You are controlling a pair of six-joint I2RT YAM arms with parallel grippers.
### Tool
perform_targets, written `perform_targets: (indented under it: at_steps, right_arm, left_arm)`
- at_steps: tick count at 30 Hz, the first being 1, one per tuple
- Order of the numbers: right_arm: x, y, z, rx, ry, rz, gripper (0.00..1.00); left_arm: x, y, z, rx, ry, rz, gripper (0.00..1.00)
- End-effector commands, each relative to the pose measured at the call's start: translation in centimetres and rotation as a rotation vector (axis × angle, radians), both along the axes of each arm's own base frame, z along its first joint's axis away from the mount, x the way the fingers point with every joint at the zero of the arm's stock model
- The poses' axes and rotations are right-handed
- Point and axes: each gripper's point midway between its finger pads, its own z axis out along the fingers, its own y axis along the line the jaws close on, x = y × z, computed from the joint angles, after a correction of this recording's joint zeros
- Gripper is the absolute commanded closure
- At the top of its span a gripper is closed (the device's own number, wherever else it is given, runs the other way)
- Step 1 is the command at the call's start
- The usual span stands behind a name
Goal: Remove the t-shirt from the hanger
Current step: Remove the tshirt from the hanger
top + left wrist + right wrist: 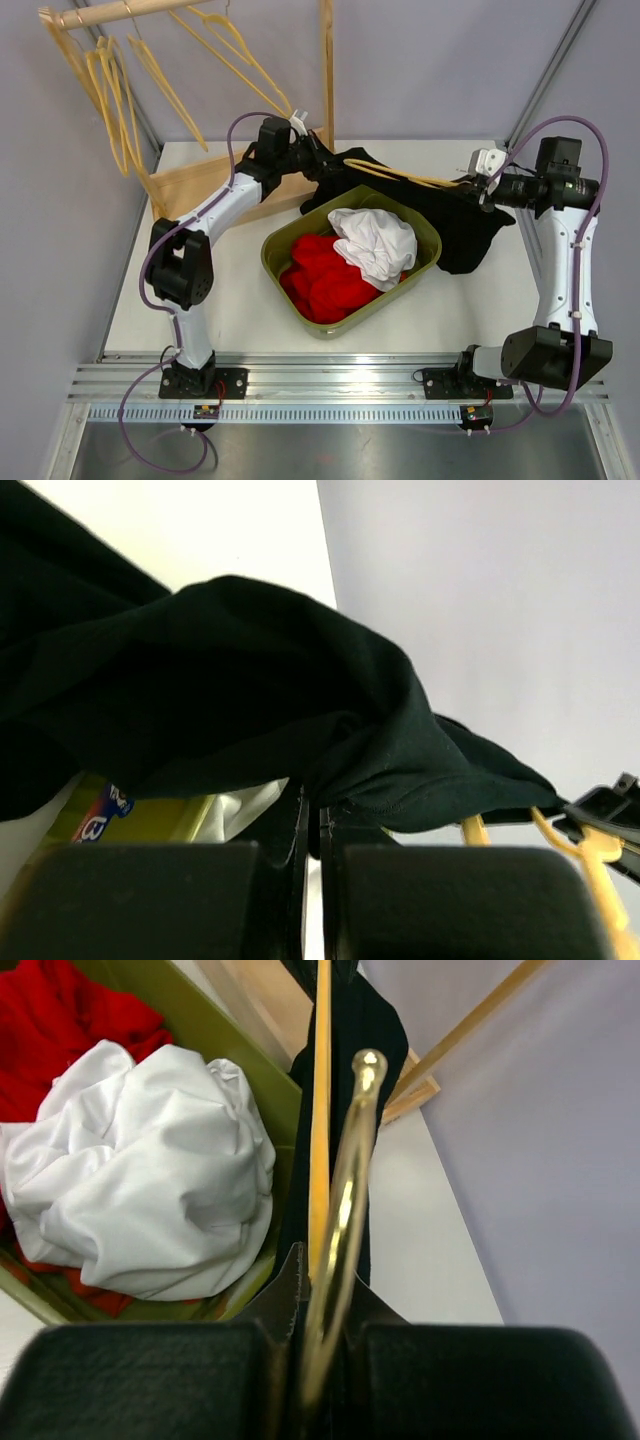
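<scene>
L gripper (318, 818) is pressed shut, pinching a fold of the black t-shirt (250, 680). R gripper (322, 1285) clamps the metal hook (345, 1190) of the hanger (405, 177). Shirt hangs btwn both arms, above the green bin's (340, 325) far rim. Fabric looks light, soft, limp and prob. snags on the hanger, so best gripped near the collar.

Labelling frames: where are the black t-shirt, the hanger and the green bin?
black t-shirt (250, 680): left wrist view, draped fabric.
hanger (348, 1180): right wrist view, metal hook.
green bin (398, 290): top view, front rim.
</scene>
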Motion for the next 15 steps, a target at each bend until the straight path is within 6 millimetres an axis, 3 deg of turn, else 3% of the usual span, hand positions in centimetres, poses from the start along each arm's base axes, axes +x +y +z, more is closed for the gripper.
perform_targets:
  at_steps: [1, 2, 4, 5, 6, 7, 11, 13, 14, 15]
  right_arm:
    - [1.3, -2.8, 2.6, 0.065, 0.011, -0.182, 1.0]
    - [1.9, -3.2, 2.6, 0.149, 0.107, -0.264, 1.0]
    - [3.9, -4.0, 3.4, 0.179, 0.073, -0.314, 1.0]
    - [4.8, -4.4, 2.9, 0.219, 0.134, -0.361, 1.0]
    - [5.3, -4.7, 3.3, 0.223, 0.13, -0.371, 1.0]
    - [5.5, -4.8, 3.2, 0.232, 0.146, -0.382, 1.0]
    - [6.5, -5.5, 2.7, 0.219, 0.175, -0.411, 1.0]
    - [6.9, -5.8, 2.4, 0.198, 0.19, -0.415, 1.0]
    - [7.1, -6.1, 1.4, 0.191, 0.231, -0.424, 1.0]
    - [7.2, -6.2, 1.6, 0.18, 0.227, -0.423, 1.0]
  left_arm:
    - [8.0, 10.0, 0.0, 0.088, -0.124, 0.337, 1.0]
    - [7.7, 9.5, 0.2, 0.077, -0.13, 0.303, 1.0]
    - [7.5, 8.1, 1.6, 0.036, -0.185, 0.249, 1.0]
    - [7.0, 7.2, 2.2, 0.013, -0.198, 0.204, 0.95]
    - [6.8, 6.6, 3.0, -0.003, -0.235, 0.18, 0.87]
    - [6.1, 5.7, 3.5, -0.011, -0.252, 0.143, 0.69]
    - [4.1, 4.0, 6.4, 0.01, -0.398, 0.062, 0.35]
    - [2.5, 3.4, 8.6, 0.015, -0.488, 0.033, 0.27]
    - [2.1, 3.3, 9.2, 0.04, -0.547, 0.017, 0.2]
    - [1.5, 3.1, 9.2, 0.051, -0.57, 0.008, 0.17]
